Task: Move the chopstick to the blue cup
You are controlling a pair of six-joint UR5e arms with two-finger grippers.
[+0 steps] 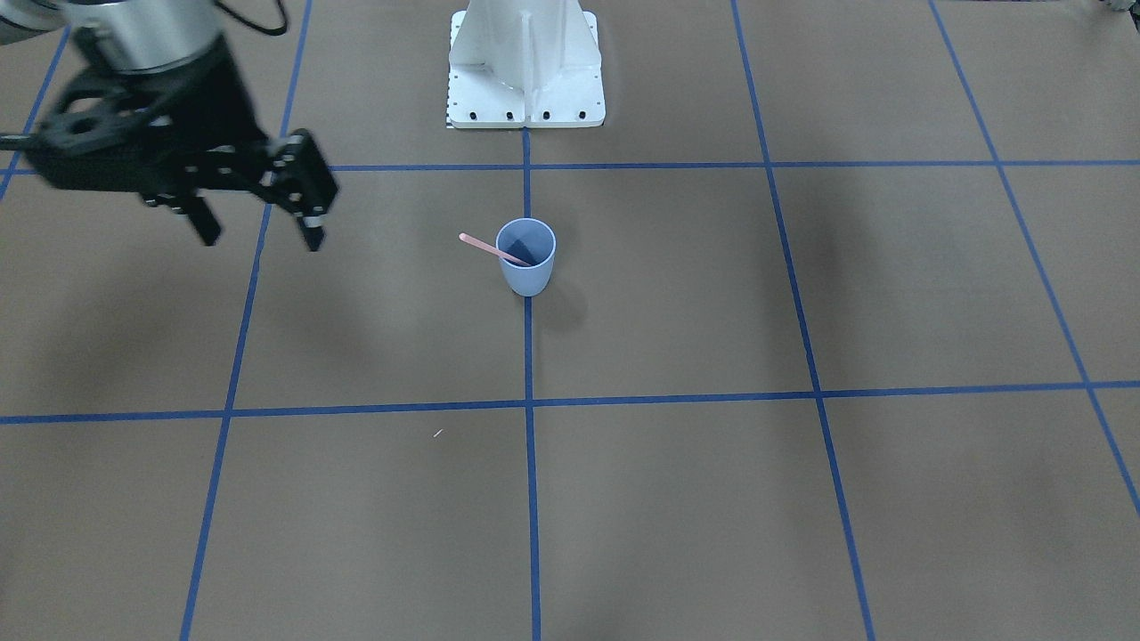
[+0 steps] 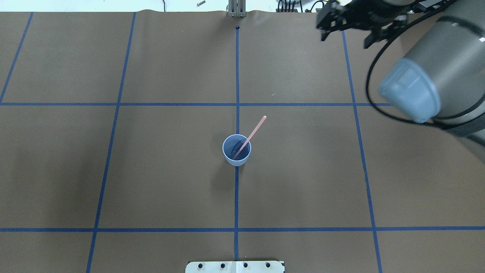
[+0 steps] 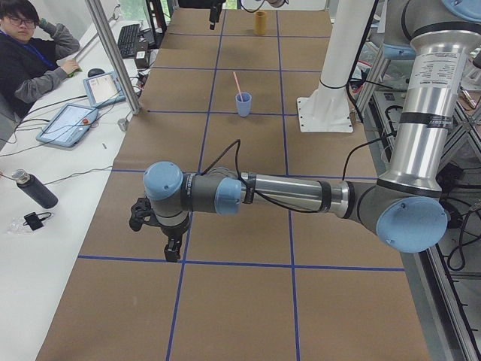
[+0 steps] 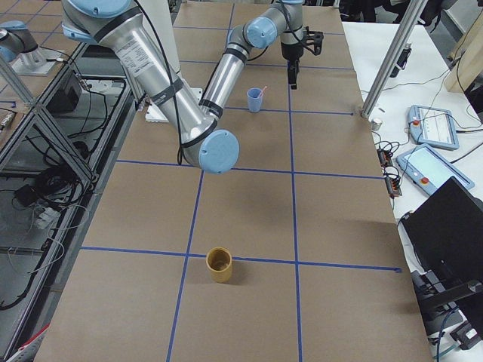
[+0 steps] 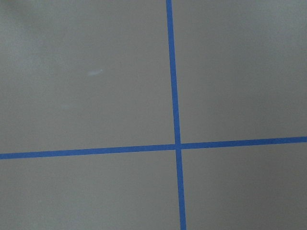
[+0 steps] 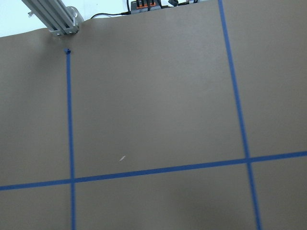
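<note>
The blue cup (image 1: pixel 527 271) stands upright at the table's middle, on a blue tape line. One pale pink chopstick (image 1: pixel 485 247) leans inside it, its top past the rim. Both also show in the overhead view: cup (image 2: pixel 237 162), chopstick (image 2: pixel 254 129). My right gripper (image 1: pixel 259 236) is open and empty, hanging above the table well away from the cup; it also shows in the overhead view (image 2: pixel 345 40). My left gripper (image 3: pixel 155 237) shows only in the exterior left view, low over the table far from the cup; I cannot tell whether it is open or shut.
A yellow-brown cup (image 4: pixel 219 265) stands at the table's right end. The white robot base (image 1: pixel 525 71) sits behind the blue cup. An operator (image 3: pixel 30 53), tablets and a metal post (image 3: pixel 113 53) are beside the table's far edge.
</note>
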